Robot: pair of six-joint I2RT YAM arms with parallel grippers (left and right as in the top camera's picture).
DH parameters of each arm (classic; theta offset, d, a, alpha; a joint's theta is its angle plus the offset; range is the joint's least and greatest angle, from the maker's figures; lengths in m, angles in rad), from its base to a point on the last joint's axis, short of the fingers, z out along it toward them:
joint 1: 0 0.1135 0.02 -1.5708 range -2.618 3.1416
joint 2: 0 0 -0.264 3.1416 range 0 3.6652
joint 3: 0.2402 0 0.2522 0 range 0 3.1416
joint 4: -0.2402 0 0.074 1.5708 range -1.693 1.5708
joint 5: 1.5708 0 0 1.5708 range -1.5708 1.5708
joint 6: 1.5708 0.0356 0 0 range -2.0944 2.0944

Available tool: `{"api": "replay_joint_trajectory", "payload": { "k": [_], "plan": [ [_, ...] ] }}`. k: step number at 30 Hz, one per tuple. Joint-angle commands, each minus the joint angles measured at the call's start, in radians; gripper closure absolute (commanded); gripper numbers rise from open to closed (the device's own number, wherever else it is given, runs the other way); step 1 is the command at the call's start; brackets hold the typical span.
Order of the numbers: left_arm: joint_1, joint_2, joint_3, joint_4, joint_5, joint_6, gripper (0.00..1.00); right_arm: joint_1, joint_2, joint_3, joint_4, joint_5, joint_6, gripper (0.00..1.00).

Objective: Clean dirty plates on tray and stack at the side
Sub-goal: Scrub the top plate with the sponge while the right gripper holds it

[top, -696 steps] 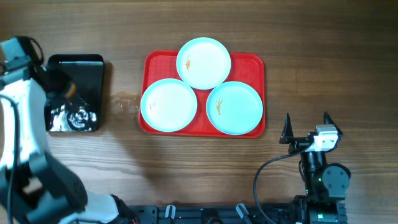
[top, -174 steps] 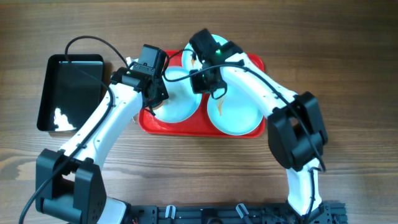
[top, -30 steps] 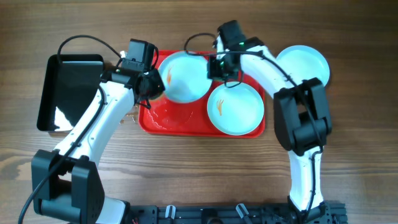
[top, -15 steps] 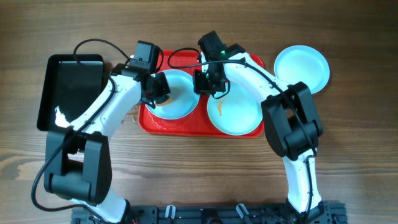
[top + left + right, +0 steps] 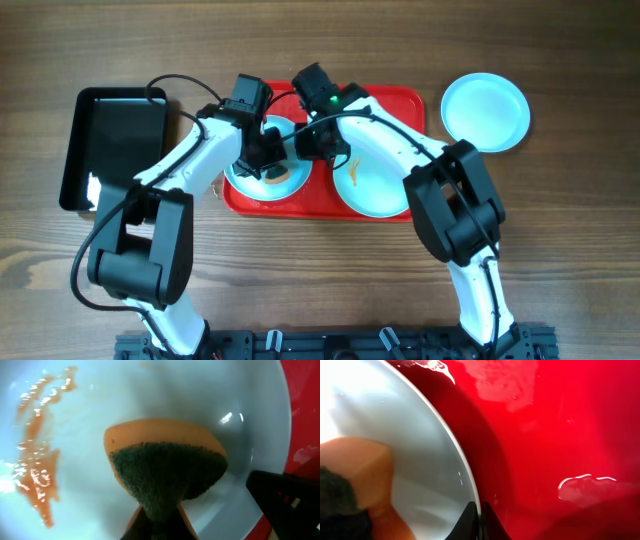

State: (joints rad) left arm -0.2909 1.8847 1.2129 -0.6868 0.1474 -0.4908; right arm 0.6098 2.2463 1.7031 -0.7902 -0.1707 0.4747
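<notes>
Sponge [image 5: 165, 475] pinched in left tool [image 5: 268, 160], scrub side up on the left plate [image 5: 248, 187] on the red tray [image 5: 400, 100], orange smear [image 5: 35, 475] beside it. Right tool [image 5: 477, 521] pressed together on that plate's right rim. Second plate [image 5: 375, 180] also on tray; third plate [image 5: 485, 112] on the bench [image 5: 560, 250], just right of the tray.
</notes>
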Motion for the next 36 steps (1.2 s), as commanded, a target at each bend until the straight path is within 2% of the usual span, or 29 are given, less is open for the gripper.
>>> {"api": "replay_joint_trajectory", "payload": {
  "k": [1,3,7,12,20,23,28,30,36],
  "plan": [
    [-0.01,0.01,-0.005,0.007,0.015,0.051,0.96,0.024,0.017,-0.01,0.011,0.019,-0.004,0.96],
    [-0.01,0.01,-0.005,-0.003,-0.034,0.096,0.96,0.023,0.017,-0.01,0.003,0.034,-0.003,0.96],
    [-0.009,0.01,-0.005,-0.05,-0.288,0.095,0.96,0.023,0.017,-0.01,-0.02,0.095,0.0,0.96],
    [-0.008,0.01,-0.001,-0.064,-0.493,0.095,0.96,0.023,0.016,-0.01,-0.026,0.114,0.0,0.96],
    [-0.008,-0.022,0.026,-0.07,-0.541,0.094,0.96,0.011,-0.015,0.0,-0.076,0.182,-0.005,0.96],
    [-0.008,-0.057,0.044,-0.064,-0.464,0.094,0.96,0.012,-0.029,0.0,-0.076,0.177,-0.009,0.96],
    [-0.008,-0.043,0.043,0.034,-0.083,0.086,0.96,0.011,-0.031,0.0,-0.086,0.17,-0.001,0.96],
    [-0.008,-0.004,0.043,0.053,-0.053,0.039,0.96,0.011,-0.031,0.0,-0.086,0.158,-0.004,0.96],
    [-0.009,0.077,0.043,0.103,0.077,0.034,0.96,0.011,-0.031,0.0,-0.082,0.147,-0.003,0.96]
  ]
}}
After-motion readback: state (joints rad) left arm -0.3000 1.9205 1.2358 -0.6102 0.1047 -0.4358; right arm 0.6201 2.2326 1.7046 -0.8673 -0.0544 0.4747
